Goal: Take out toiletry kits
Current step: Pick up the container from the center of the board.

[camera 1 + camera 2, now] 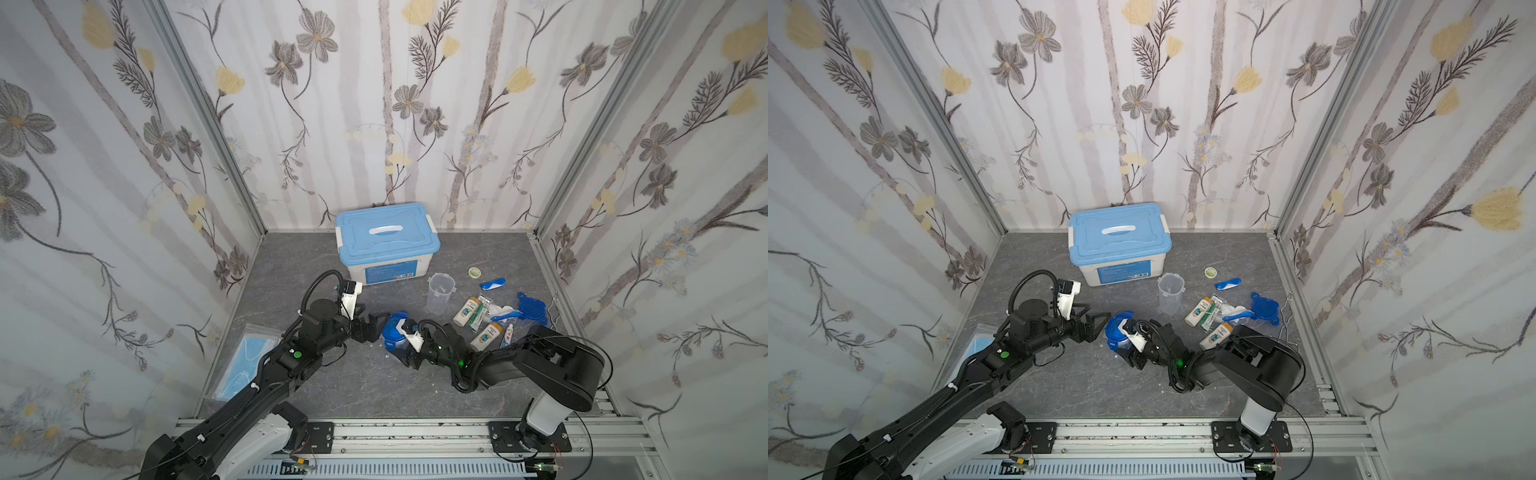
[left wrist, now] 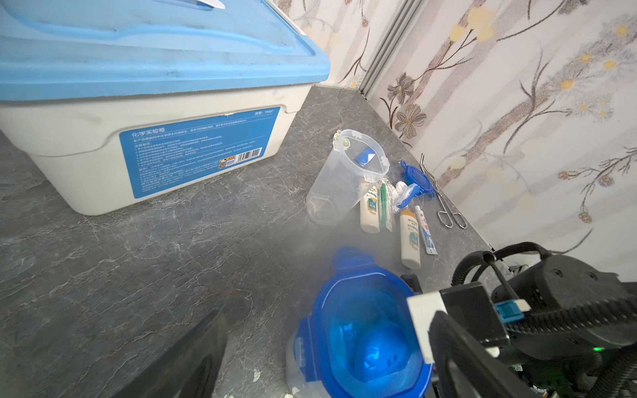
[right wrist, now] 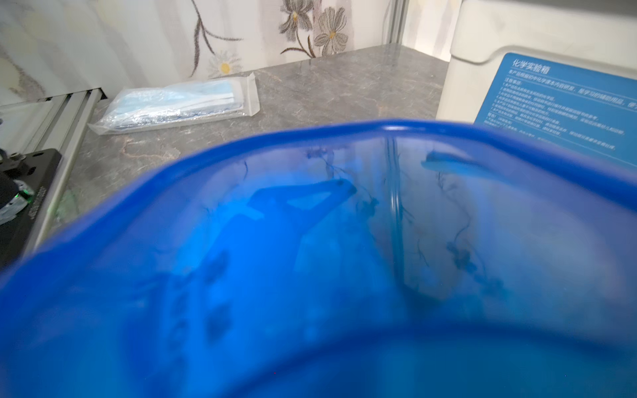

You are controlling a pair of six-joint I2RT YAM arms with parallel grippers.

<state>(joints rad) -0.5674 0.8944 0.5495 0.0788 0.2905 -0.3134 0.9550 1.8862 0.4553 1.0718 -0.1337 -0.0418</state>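
Roughly halfway, I'd judge. The second translucent plastic cup with a round blue tabbed lid (image 1: 394, 330) sits front-centre on the table. Its lid is still snapped on and the contents are only a blur through the blue. The right gripper (image 1: 407, 355) looks clamped on the cup's body from the side, and its wrist view is mostly lid. The left gripper (image 1: 379, 328) hangs just beside the lid, jaws spread wide, holding nothing. I read that as lining up on the tab to peel.

The first kit looks done. The empty clear cup (image 1: 440, 296) stands upright and its loose blue lid (image 1: 532, 309) lies flat near the right wall. Between them lie two small cream bottles (image 1: 465, 312), a thin toothpaste tube (image 1: 507, 336) and a blue toothbrush (image 1: 505, 318).

Materials: the cups are thin, glossy and slightly tapered, so they probably flex under squeeze. The lids look semi-rigid with a rim lip. The grey marble-pattern tabletop (image 1: 332, 386) is smooth.

Further out, the large white box with a light-blue lid (image 1: 386, 245) stands closed at the back. The flat clear bag of blue masks (image 1: 245, 361) lies at the left edge. Neither arm touches them.
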